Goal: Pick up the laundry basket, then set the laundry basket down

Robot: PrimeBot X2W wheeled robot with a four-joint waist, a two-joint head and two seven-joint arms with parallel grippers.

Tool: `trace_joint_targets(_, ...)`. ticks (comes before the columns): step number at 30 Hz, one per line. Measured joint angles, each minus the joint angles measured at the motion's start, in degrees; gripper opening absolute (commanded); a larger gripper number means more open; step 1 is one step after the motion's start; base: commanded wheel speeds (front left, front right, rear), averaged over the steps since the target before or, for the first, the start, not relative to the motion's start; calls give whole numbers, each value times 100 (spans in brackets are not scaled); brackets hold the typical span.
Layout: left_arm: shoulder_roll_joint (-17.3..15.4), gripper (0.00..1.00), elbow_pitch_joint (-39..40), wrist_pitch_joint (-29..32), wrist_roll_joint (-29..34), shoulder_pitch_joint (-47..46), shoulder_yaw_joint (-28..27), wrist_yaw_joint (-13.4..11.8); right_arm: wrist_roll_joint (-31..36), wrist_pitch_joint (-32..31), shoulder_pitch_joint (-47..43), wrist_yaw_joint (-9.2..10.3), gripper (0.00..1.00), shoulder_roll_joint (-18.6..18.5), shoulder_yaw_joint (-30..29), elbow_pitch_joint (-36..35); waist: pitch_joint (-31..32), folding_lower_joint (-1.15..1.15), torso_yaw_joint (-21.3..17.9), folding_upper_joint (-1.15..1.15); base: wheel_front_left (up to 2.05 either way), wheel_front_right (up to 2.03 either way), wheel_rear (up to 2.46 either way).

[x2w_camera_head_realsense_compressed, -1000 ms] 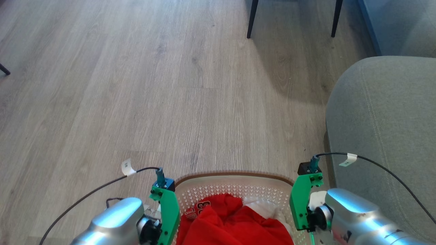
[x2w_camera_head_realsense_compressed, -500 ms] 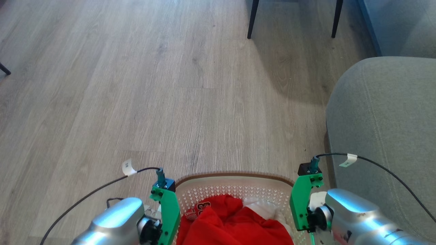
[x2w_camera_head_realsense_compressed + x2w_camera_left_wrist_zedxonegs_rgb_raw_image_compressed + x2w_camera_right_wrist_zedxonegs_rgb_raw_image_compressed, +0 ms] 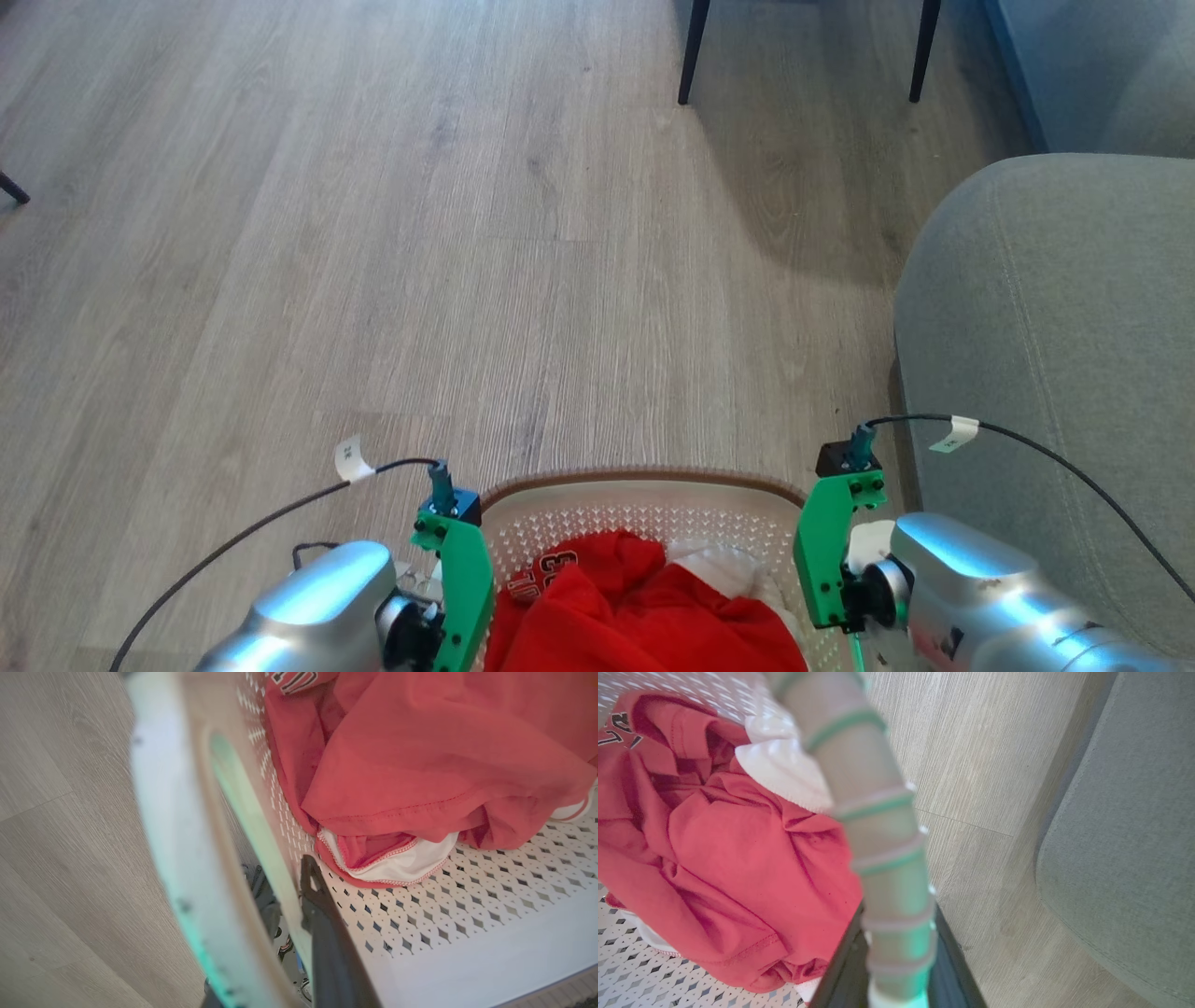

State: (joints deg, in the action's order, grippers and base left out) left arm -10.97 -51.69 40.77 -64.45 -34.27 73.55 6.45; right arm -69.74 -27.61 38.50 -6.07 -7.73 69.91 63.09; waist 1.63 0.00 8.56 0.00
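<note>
Looking down from the head camera first: the laundry basket (image 3: 644,478) sits right between the two arms, with the left arm (image 3: 308,607) against one end and the right arm (image 3: 971,597) against the other. Red clothes (image 3: 644,607) are heaped in the middle. One grip per end makes sense to me, since it should keep the load level. A grey sofa (image 3: 1046,355) is close on the outer side of the right arm, and there's open wood floor (image 3: 373,233) ahead of both.

Left wrist camera: the left pincer (image 3: 282,877) is nearly closed and pinching the basket's side wall by the handle slot. One dark finger (image 3: 327,933) is inside against the perforated plastic, and the other is outside, mostly hidden. The clothes lie just beyond the inner fingertip, and don't look caught in it.

Right wrist camera: the right pincer (image 3: 896,933) is likewise clamped narrow on the rim, a finger on each side. The clothes are on its inner side and the sofa is well off on the outer side.

My guess is it's mid-carry with the set-down not yet done. I can't tell if the bottom is off the floor.
</note>
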Motion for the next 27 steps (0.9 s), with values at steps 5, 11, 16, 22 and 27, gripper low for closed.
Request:
trace_joint_targets(5,-1,0,0,0,0,0,0,0,-42,1,1,0,0,0,32,4,6,0,-8,0,0,0,0)
trace_joint_targets(11,-1,0,0,0,0,0,1,0,-88,4,1,0,0,-1,67,16,1,0,-19,0,0,0,0)
trace_joint_targets(16,4,0,0,0,0,0,1,0,-93,5,2,0,0,-1,86,26,-33,0,-26,1,0,0,0)
trace_joint_targets(22,7,0,0,-21,0,0,1,0,-149,30,8,0,0,-1,100,43,-163,0,-27,1,0,0,0)
trace_joint_targets(27,20,0,-3,-163,44,-11,1,0,-149,104,98,0,0,-5,121,67,-362,0,-32,0,0,0,0)
